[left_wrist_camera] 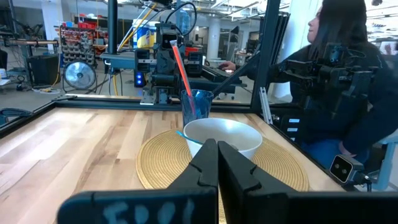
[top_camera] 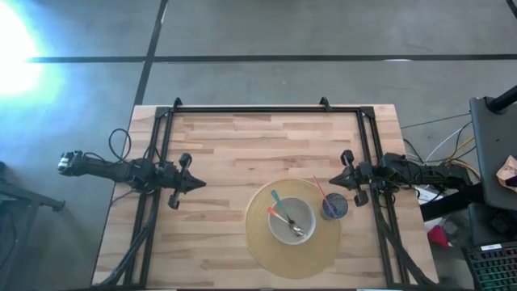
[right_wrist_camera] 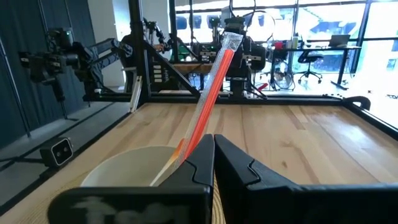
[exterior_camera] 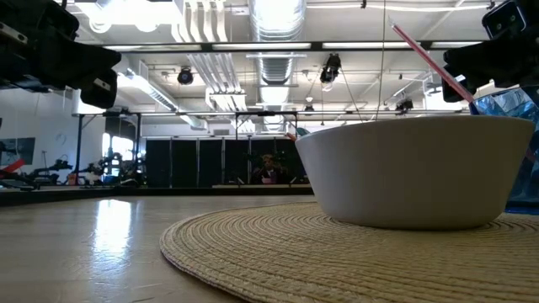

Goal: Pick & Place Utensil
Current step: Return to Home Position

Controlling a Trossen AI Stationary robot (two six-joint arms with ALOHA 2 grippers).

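A white bowl [top_camera: 291, 221] stands on a round woven placemat [top_camera: 260, 242] at the table's near right. Two utensils lie in the bowl: one with a teal handle [top_camera: 276, 196] and one with an orange handle [top_camera: 275, 214], both leaning on the rim. A blue cup [top_camera: 334, 208] with a red straw [top_camera: 321, 188] stands beside the bowl. My left gripper [top_camera: 200, 183] hovers shut over the table's left, well apart from the bowl [left_wrist_camera: 224, 137]. My right gripper [top_camera: 333, 183] hovers shut just beyond the cup, with the straw [right_wrist_camera: 211, 87] in front of it.
A black frame [top_camera: 250, 109] runs along the table's far edge and down both sides beside the arms. Bare wood [top_camera: 258, 145] lies between the grippers and toward the far edge. A person [left_wrist_camera: 339, 62] sits beyond the table's near right corner.
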